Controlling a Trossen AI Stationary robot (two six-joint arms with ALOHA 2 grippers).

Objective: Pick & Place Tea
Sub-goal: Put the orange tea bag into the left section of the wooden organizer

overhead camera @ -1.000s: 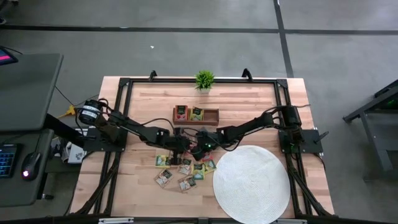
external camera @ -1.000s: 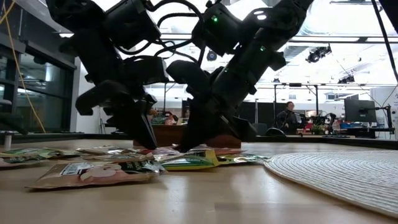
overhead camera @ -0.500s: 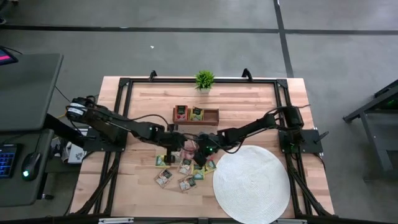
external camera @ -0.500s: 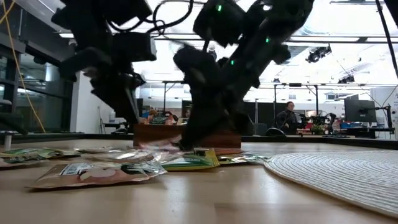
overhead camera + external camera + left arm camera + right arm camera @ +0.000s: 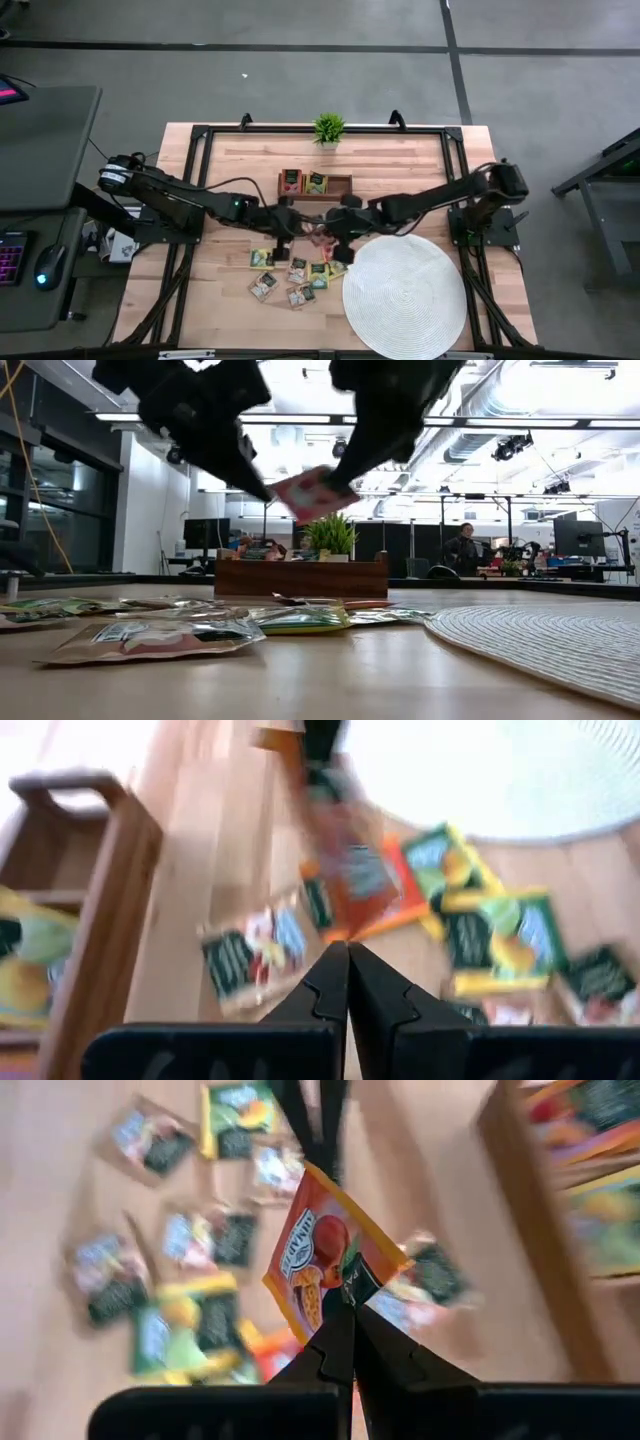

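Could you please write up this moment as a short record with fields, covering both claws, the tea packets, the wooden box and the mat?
right claw: shut on an orange-red tea packet, held in the air above the table
left claw: shut, holding the same packet, above the loose packets
loose packets: scattered flat on the table, beside the mat
wooden box: behind the pile, with packets inside
white mat: round, nothing on it
potted plant: at the table's far edge
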